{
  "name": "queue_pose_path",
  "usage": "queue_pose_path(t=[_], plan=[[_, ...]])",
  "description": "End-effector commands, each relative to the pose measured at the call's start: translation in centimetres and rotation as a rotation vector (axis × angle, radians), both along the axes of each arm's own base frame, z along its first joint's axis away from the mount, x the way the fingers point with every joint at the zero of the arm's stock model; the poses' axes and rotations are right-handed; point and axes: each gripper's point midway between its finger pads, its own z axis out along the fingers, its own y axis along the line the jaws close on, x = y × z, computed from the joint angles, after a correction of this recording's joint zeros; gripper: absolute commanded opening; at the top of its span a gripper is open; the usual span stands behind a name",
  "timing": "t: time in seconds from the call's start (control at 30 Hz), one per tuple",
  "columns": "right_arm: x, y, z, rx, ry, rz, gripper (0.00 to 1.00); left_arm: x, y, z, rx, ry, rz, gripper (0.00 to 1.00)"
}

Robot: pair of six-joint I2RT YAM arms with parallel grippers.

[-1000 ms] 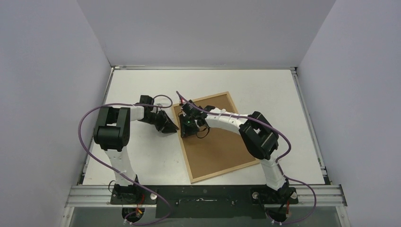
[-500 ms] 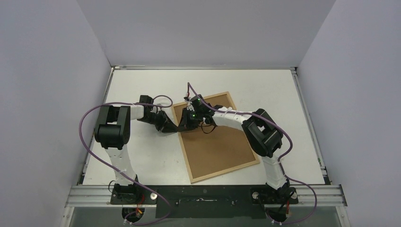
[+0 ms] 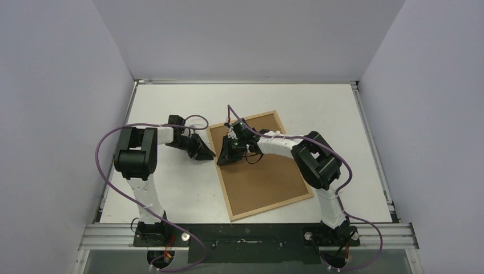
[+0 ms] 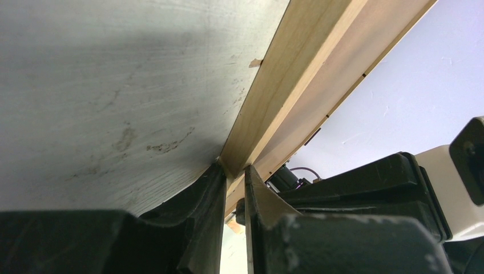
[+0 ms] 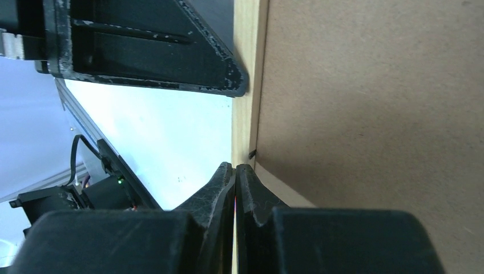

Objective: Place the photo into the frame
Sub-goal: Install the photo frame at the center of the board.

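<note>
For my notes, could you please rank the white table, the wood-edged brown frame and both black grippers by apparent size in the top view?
1. white table
2. wood-edged brown frame
3. left gripper and right gripper: look alike, unranked.

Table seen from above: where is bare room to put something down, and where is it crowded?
Free: the far strip of the table between frame and back wall; the right strip between frame and side wall; the near patch between left arm and frame. Crowded: the frame's left edge, where left gripper and right gripper meet.
</note>
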Motion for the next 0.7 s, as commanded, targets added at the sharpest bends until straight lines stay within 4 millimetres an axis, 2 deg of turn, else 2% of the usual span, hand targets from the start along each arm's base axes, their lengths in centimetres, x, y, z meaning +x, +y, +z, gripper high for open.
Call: queue_pose_path(t=[0.0, 0.1, 0.3, 0.47, 0.67], plan=[[0.9, -0.6, -0.5, -0.019, -0.027, -0.014, 0.00, -4.2, 4.1, -7.5, 0.316, 0.142, -0.030, 0.13], [1.2, -0.3, -0.5, -0.001, -0.029, -0.023, 0.00, -4.2, 4.1, -7.4, 0.316, 0.141, -0.029, 0.12], [1.7, 0.8, 0.9, 0.092, -0.045, -0.025, 0.00, -4.3, 4.2, -7.7, 0.318, 0.148, -0.031, 0.12], [1.3, 0.7, 0.0, 0.085, -0.018, -0.024, 0.00, -4.3, 4.2, -7.7, 0.318, 0.149, -0.032, 0.11], [1.3, 1.2, -0.2, 0.103, -0.018, -0.019, 0.00, -4.4, 4.2, -7.9, 0.319, 0.155, -0.032, 0.11]])
